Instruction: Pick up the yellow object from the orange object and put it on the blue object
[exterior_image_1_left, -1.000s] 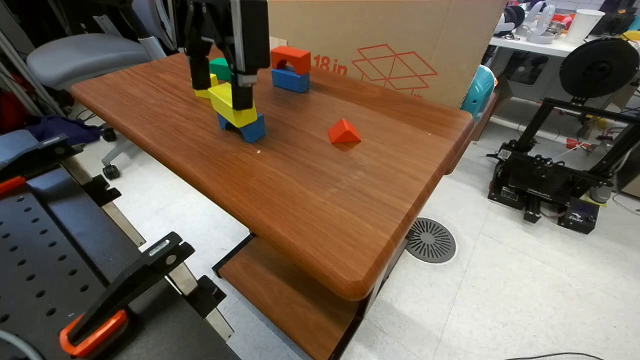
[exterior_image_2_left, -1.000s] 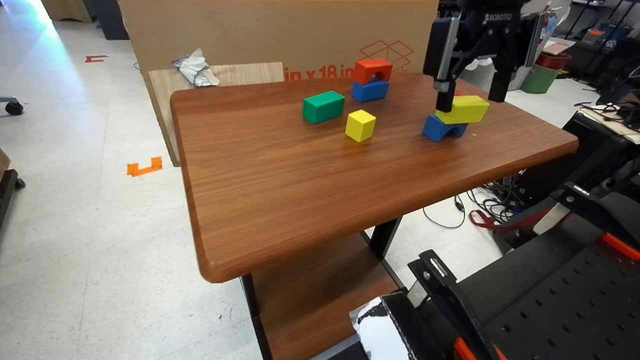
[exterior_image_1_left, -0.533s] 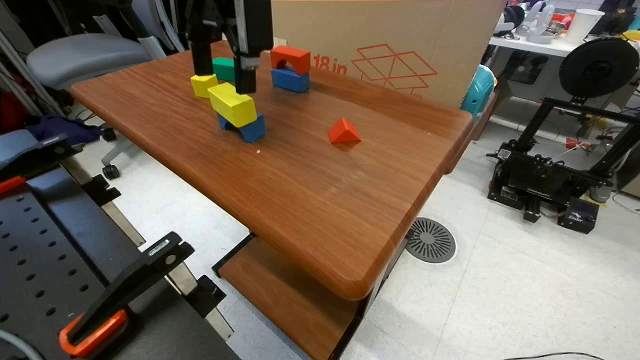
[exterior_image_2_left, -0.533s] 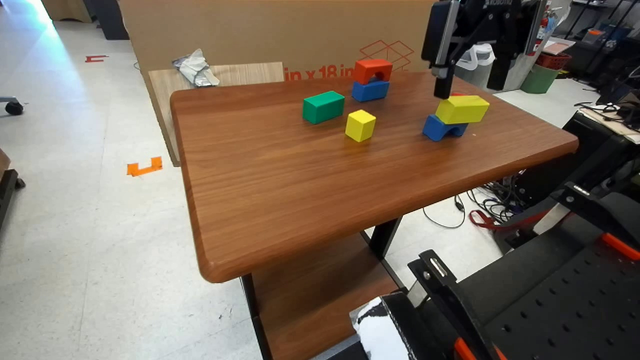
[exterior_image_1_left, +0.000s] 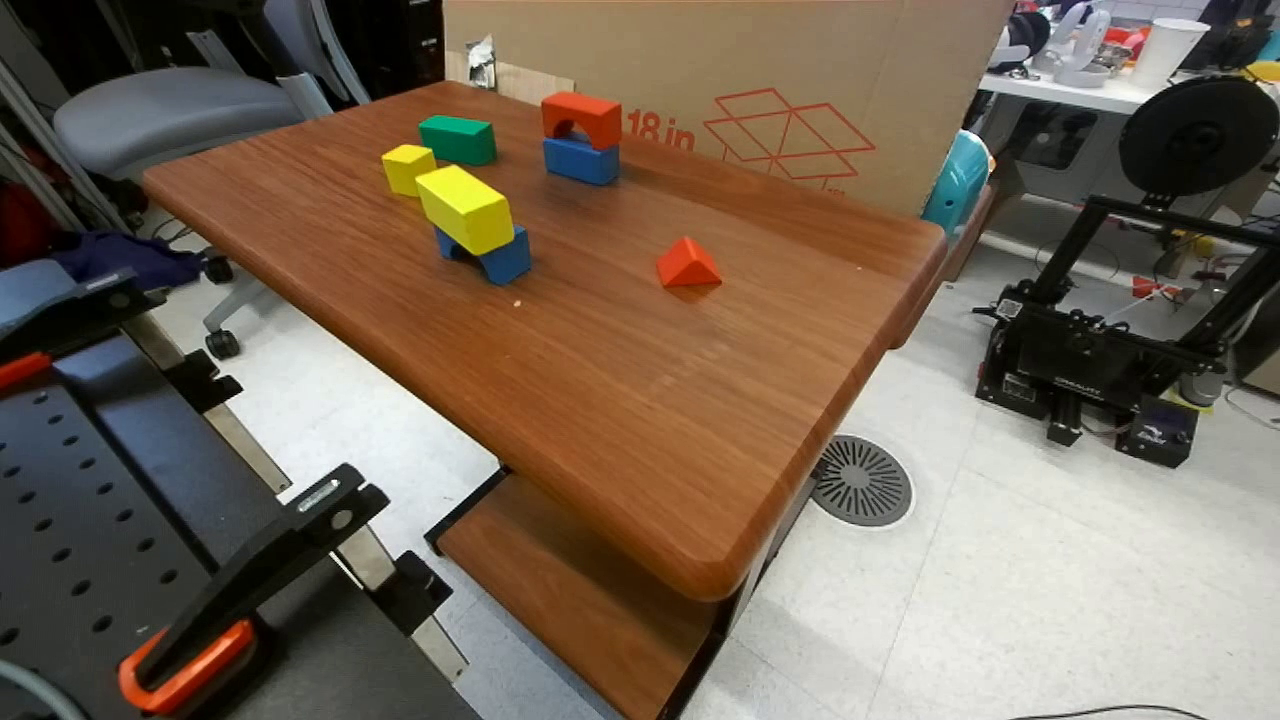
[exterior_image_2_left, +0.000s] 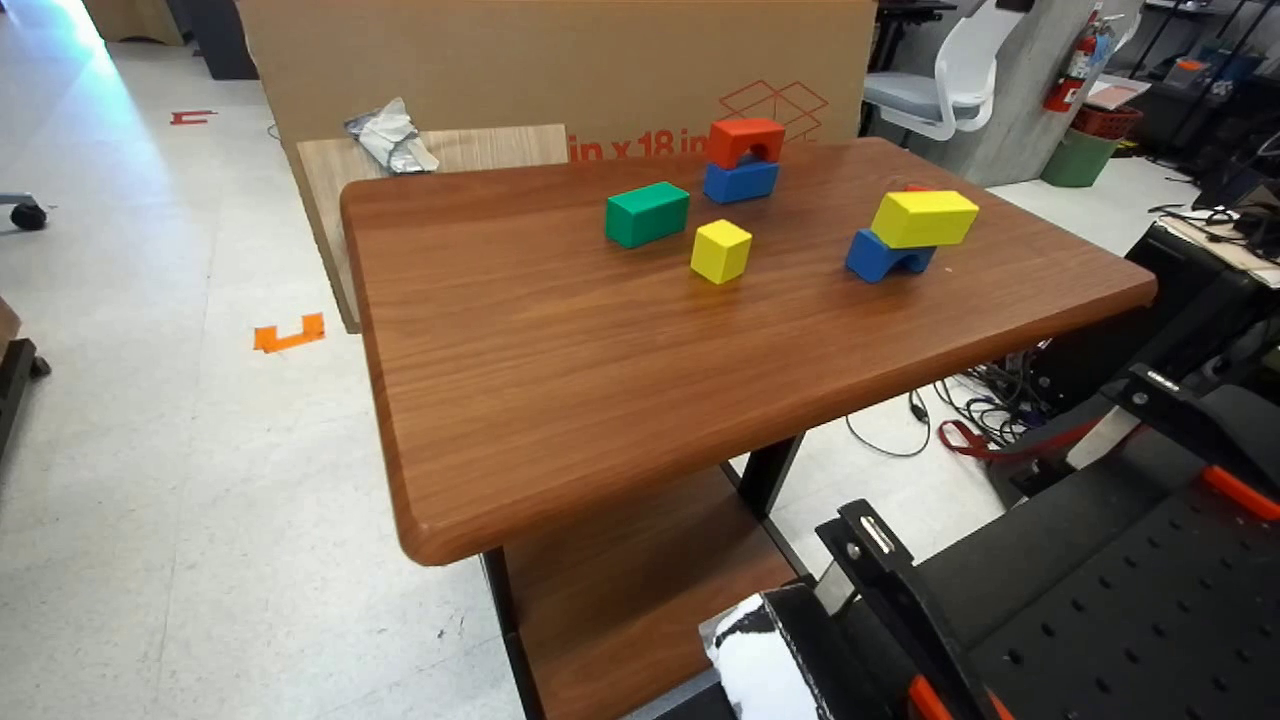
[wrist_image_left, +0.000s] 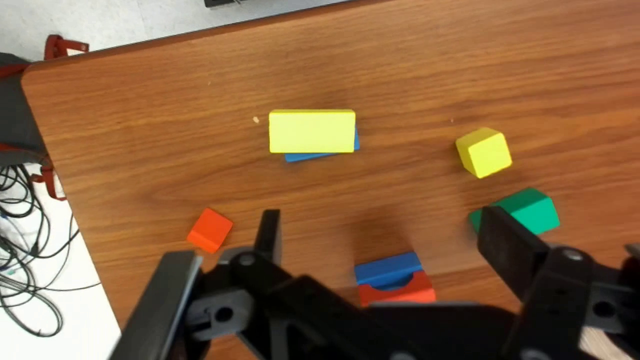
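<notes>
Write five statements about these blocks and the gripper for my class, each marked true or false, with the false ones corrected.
1. The large yellow block rests on the blue arch. True.
2. The large yellow block completely hides the blue arch in the wrist view. False: part of the blue arch shows past the block's edges.
3. The gripper is open in the wrist view. True.
4. The orange arch sits on a rectangular blue block. True.
5. The orange arch touches the large yellow block. False: they stand apart.

Black blocky fingers (wrist_image_left: 512, 250), round-holed grey bracket (wrist_image_left: 239, 306), silver-edged dark panel (wrist_image_left: 156, 307)
</notes>
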